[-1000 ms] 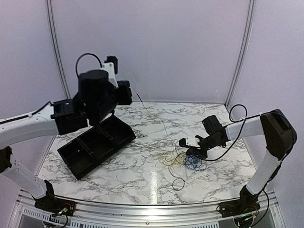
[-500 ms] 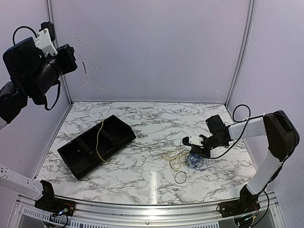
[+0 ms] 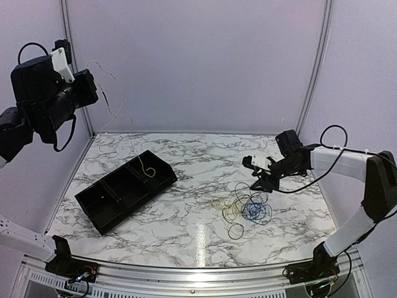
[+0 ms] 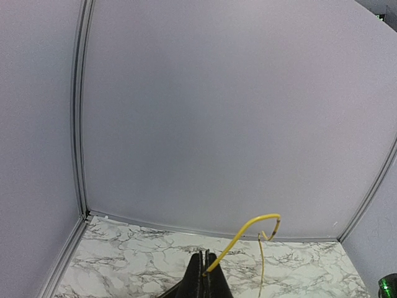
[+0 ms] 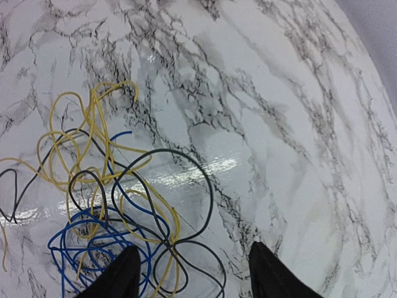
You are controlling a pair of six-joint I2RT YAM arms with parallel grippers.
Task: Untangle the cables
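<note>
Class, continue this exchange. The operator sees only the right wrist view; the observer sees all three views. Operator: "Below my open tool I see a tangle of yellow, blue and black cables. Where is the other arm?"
Observer: The left tool is high up at the back left, shut on a yellow cable.
Operator: Does that cable join my tangle?
Observer: I see no link. It hangs down to the black tray, which lies left of the tangle, apart from it.
Operator: Does it rest in the tray?
Observer: Its hooked end is at the tray's right-hand end; whether it touches, I cannot tell.
</note>
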